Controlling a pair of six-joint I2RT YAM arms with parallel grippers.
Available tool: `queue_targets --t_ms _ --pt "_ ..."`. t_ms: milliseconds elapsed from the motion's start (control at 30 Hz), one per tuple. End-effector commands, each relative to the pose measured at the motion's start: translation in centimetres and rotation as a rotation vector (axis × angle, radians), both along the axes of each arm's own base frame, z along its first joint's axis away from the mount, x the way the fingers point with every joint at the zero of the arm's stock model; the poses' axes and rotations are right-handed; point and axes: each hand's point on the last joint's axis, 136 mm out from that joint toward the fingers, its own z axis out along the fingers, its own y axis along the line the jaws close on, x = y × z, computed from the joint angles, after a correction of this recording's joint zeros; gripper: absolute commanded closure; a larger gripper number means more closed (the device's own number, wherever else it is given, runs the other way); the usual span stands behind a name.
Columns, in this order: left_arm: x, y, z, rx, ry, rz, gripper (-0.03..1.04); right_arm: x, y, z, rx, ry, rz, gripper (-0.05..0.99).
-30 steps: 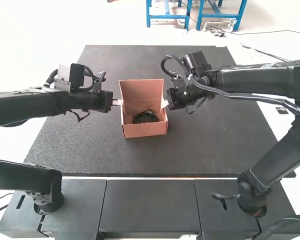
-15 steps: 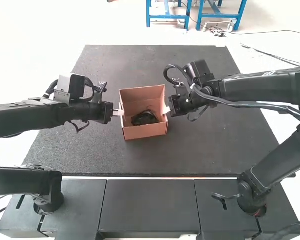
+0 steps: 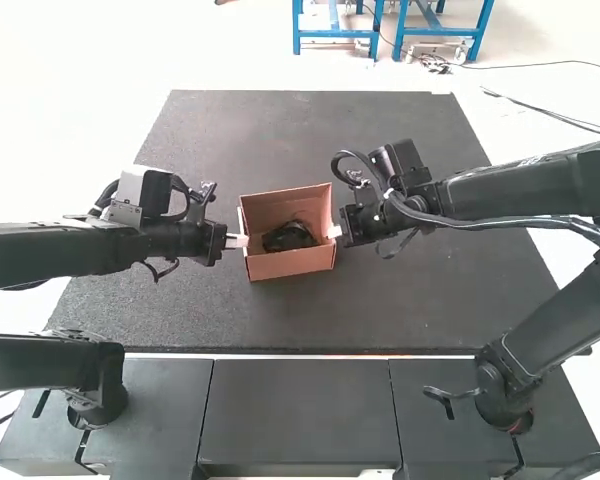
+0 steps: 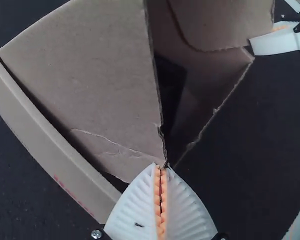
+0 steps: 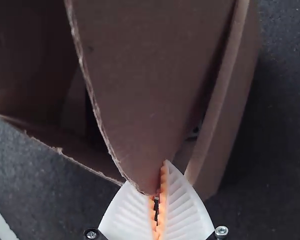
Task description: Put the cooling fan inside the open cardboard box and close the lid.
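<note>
One black fan [image 3: 287, 238] inside brown box [image 3: 292, 262]

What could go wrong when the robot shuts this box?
The left gripper and the right gripper each pinch only the edge of a cardboard flap, so a flap could slip out or tear. The fan lies in the box; if part of it sticks up, the lid might jam on it.
</note>
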Motion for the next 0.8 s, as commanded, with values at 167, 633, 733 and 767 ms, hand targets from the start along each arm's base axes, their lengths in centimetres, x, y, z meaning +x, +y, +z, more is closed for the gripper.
queue_targets --t_ms 167,633,733,767 --pt "-0.3 0.1 -0.6 0.010 -0.067 -0.014 0.98 -0.7 0.1 -1.1 0.006 -0.009 -0.001 0.95" --pt "0.5 0.7 -0.7 0.021 -0.124 0.030 0.73 0.5 -0.3 -1.6 -0.015 -0.055 -0.043 0.63" --pt "0.9 0.6 0.1 0.016 -0.137 0.032 0.46 0.6 -0.3 -0.9 -0.005 -0.073 -0.043 0.45" --pt "1.0 0.6 0.3 0.016 -0.137 0.034 0.40 0.8 -0.4 -0.6 -0.006 -0.084 -0.051 0.40"
